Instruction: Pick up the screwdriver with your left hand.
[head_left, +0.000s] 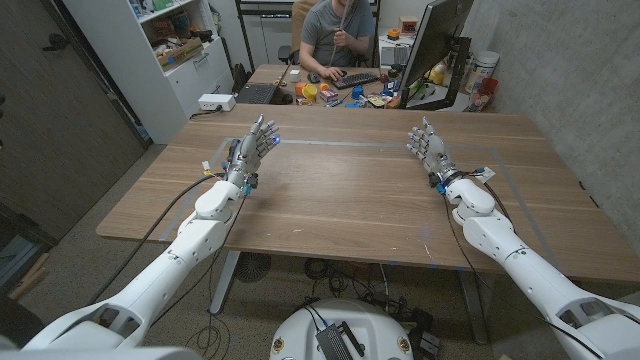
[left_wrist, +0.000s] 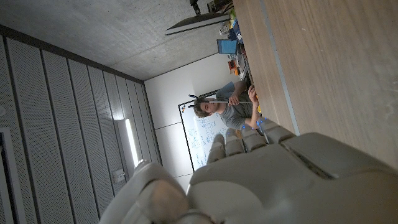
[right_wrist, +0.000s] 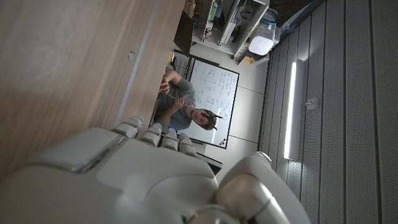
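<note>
a: where is the screwdriver? i can't find one on the table. the person behind it, at about 12 o'clock, holds something thin and upright near the chest, but it is too small to name.

b: same here. the left hand stands over the wood at about 10 o'clock, fingers reaching away and apart, nothing in it. the right hand mirrors it at about 2 o'clock, also spread and holding nothing.

a: so the step in hand is really just locating the tool.

b: i'd judge so. to do it well, keep the left hand's fingers spread until the tool is in sight, then come at the handle from above and close around its thick part, not the shaft.

a: room to move?

b: plenty, by my reading. bare wood lies between the two hands and toward 6 o'clock. the far edge at 12 o'clock borders a second desk crowded with a laptop, keyboard and monitor, so a reach that way needs care. the left edge runs close by the left forearm, near 8 o'clock.
</note>
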